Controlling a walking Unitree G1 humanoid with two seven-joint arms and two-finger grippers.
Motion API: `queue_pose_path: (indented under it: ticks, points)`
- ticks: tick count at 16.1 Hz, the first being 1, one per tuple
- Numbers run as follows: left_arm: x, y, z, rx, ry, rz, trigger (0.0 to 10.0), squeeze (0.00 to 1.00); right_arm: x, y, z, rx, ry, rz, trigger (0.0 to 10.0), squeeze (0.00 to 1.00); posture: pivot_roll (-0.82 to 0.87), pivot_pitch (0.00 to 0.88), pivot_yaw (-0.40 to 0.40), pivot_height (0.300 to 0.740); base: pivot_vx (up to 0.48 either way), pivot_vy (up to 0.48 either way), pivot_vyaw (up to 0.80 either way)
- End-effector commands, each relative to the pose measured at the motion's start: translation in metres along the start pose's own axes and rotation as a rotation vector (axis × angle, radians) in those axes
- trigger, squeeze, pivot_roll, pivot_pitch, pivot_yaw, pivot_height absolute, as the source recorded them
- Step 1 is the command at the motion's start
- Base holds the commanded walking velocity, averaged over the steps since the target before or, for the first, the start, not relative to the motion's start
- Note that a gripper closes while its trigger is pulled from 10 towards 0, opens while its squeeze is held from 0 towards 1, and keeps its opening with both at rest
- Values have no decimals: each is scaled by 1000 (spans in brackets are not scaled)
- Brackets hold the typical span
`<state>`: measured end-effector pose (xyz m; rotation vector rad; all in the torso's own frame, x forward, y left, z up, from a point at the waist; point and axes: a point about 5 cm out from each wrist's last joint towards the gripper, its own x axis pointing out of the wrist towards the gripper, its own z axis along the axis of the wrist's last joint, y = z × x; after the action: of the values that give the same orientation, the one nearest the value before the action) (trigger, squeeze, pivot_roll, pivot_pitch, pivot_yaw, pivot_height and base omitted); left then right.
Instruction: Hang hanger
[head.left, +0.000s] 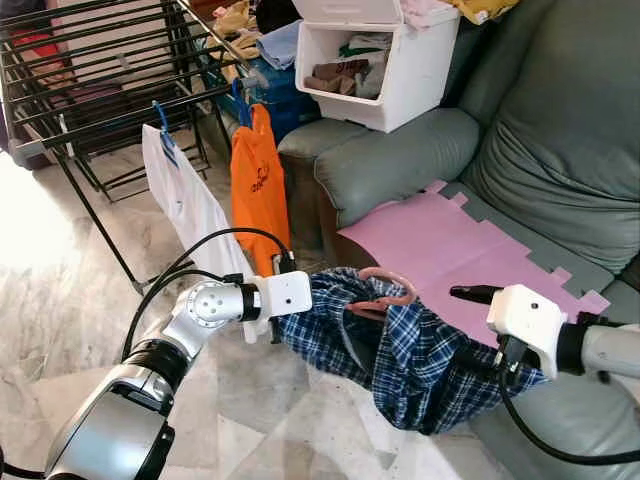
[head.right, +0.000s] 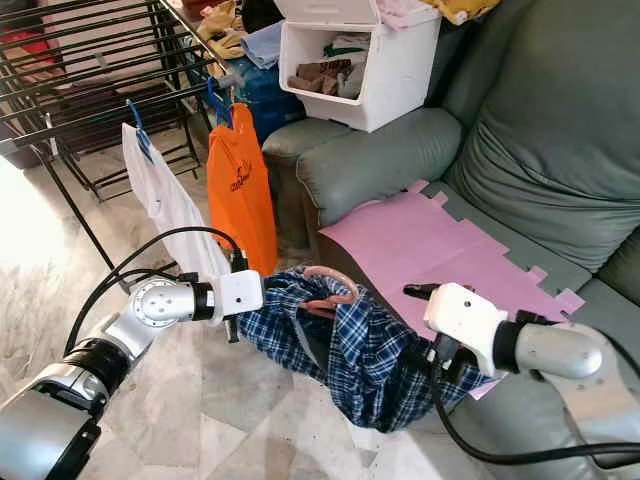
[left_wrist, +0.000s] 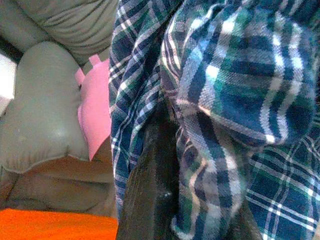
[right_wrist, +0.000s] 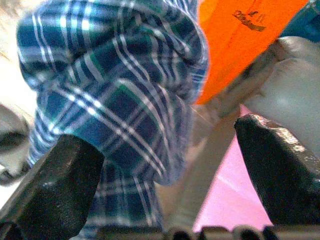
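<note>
Plaid shirt (head.left: 400, 350) on pink hanger (head.left: 385, 290) hangs between both arms, before the sofa (head.left: 540, 150). Left gripper (left_wrist: 150, 195) pinches its cloth. In the right wrist view, right gripper (right_wrist: 165, 180) fingers stand spread, shirt between them.

A big green sofa (head.left: 560, 130) sits at 2 o'clock with a pink mat (head.left: 440, 240) on its seat. A white box (head.left: 385, 60) of clothes rests on its arm at 12. An orange shirt (head.left: 258, 180) and a white shirt (head.left: 185, 200) hang from a black rack (head.left: 90, 70) at 10.
</note>
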<state>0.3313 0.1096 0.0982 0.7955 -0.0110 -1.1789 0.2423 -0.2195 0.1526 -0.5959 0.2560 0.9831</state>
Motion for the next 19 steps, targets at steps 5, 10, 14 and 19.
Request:
queue_pose_path:
  ticks: [5,10,14,19]
  points:
    - [4,4,8,51,-27,-1,10000,0,1,11,-14,129,18,113,0,0,-150,9,61,740,0,0,0]
    - [4,5,8,53,-31,-3,10000,0,-2,25,-24,217,67,190,0,0,-152,13,62,740,0,0,0]
    - [5,3,9,54,-36,-11,10000,0,-1,23,-28,208,88,178,0,0,-152,18,60,740,0,0,0]
    - [6,1,9,59,-41,-21,10000,0,2,24,-26,193,81,180,0,0,-150,17,58,740,0,0,0]
